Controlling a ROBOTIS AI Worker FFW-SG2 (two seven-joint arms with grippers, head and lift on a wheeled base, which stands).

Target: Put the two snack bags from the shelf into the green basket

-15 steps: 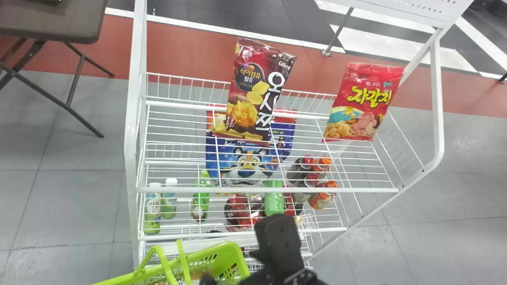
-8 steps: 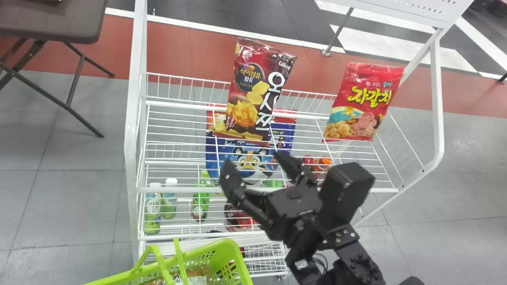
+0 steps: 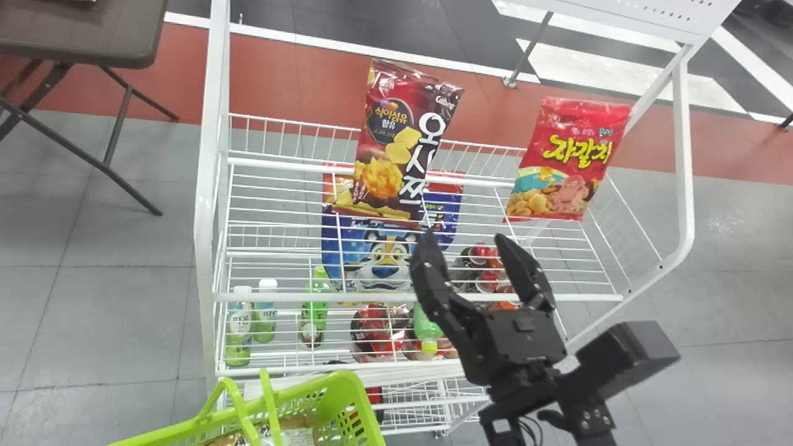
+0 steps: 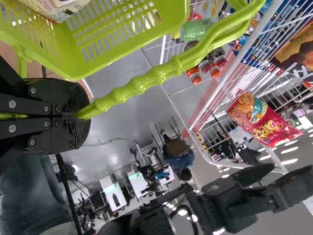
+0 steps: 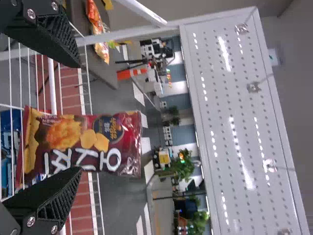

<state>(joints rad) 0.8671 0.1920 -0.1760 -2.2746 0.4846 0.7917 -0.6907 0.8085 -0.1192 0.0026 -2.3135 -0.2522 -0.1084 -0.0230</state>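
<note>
You have a white wire shelf (image 3: 297, 298) on a grey floor (image 3: 124, 322), with a brown table (image 3: 93, 37) well off ahead and left of your right claw (image 3: 464, 236). That claw is spread wide. The dark-red snack bag (image 3: 393, 155) stands on the shelf ahead of it, slightly left; the bright-red snack bag (image 3: 567, 142) is ahead and right, with a gap between them. The shelf's right side rail lies right of your claw. Nearer and left, your left claw (image 4: 80, 113) pinches the handle (image 4: 142, 83) of the green basket (image 3: 339, 390).
</note>
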